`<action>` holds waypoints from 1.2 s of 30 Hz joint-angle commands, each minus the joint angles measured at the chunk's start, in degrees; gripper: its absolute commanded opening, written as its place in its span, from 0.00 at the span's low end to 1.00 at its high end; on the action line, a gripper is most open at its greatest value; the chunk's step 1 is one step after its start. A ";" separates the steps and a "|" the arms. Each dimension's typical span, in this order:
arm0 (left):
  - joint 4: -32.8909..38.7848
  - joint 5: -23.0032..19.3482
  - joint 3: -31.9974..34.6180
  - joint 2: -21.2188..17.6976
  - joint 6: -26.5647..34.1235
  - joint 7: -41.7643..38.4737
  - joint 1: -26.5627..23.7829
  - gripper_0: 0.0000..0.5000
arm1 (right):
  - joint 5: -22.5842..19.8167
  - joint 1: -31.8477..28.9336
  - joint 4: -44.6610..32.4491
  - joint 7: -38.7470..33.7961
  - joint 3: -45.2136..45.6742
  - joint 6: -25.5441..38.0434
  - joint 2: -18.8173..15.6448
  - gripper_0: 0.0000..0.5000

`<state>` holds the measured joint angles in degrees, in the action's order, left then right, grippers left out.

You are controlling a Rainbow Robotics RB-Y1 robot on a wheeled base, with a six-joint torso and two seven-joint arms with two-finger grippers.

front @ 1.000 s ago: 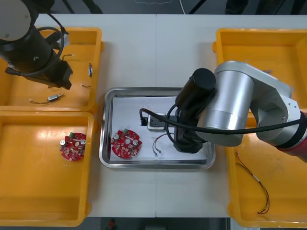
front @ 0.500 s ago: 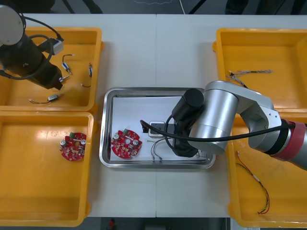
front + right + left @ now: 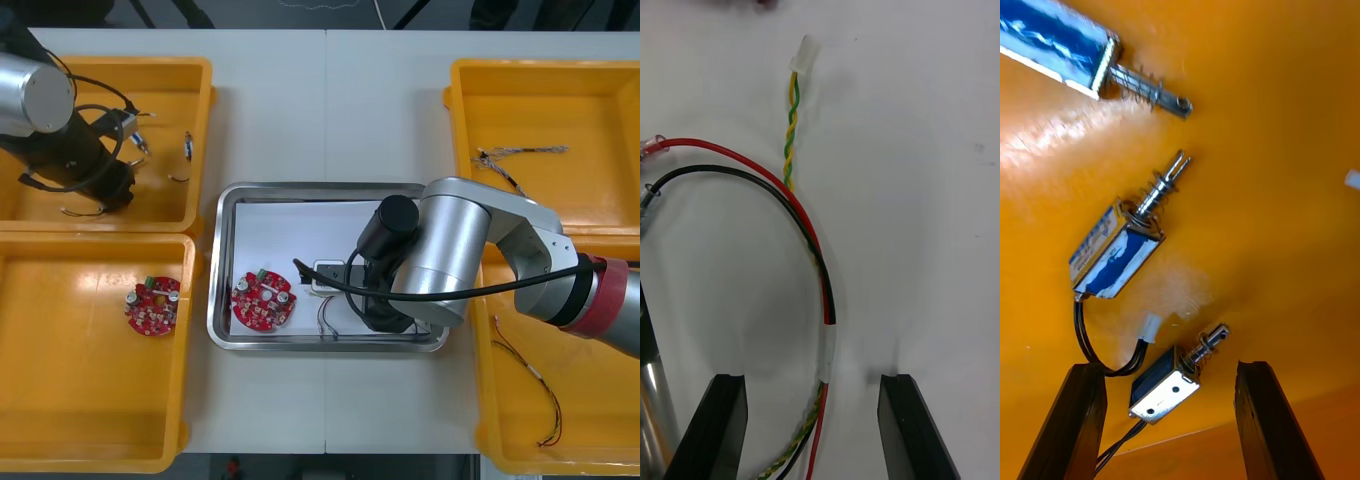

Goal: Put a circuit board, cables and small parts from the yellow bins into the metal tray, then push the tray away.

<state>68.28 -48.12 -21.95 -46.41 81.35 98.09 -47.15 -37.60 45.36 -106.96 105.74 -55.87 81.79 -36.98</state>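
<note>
Hovering low in the yellow bin [image 3: 170, 72] at the far left corner of the surface [image 3: 330, 110], the left pincer [image 3: 1170, 366] stands released, its fingers [image 3: 1082, 420] straddling a small metal part [image 3: 1160, 384]. That part looks light but hard and slick (its sprung end is probably delicate), so I judge the boxy body the place to grip. Over the metal tray [image 3: 222, 262], toward its near edge, the right pincer [image 3: 812, 377] is likewise released above a limp red and black cable [image 3: 817, 255] lying on the white lining, near the circuit board [image 3: 264, 301].
</note>
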 commanded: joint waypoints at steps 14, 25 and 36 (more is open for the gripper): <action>-0.70 -0.75 -1.43 -3.33 -4.54 9.67 0.84 1.00 | -0.11 1.84 -11.17 1.57 18.70 21.13 5.78 1.00; -0.61 -0.75 -1.43 -3.68 -6.56 10.02 2.95 1.00 | -0.02 1.66 -19.78 0.34 30.47 28.21 5.16 1.00; -0.61 -1.62 -1.52 -3.68 -7.35 10.02 2.95 0.00 | -1.43 -3.79 -20.84 -1.86 47.17 28.21 2.88 1.00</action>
<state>67.30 -48.84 -23.15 -47.26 75.07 103.20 -44.65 -38.18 43.86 -125.82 105.66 -14.86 109.83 -32.21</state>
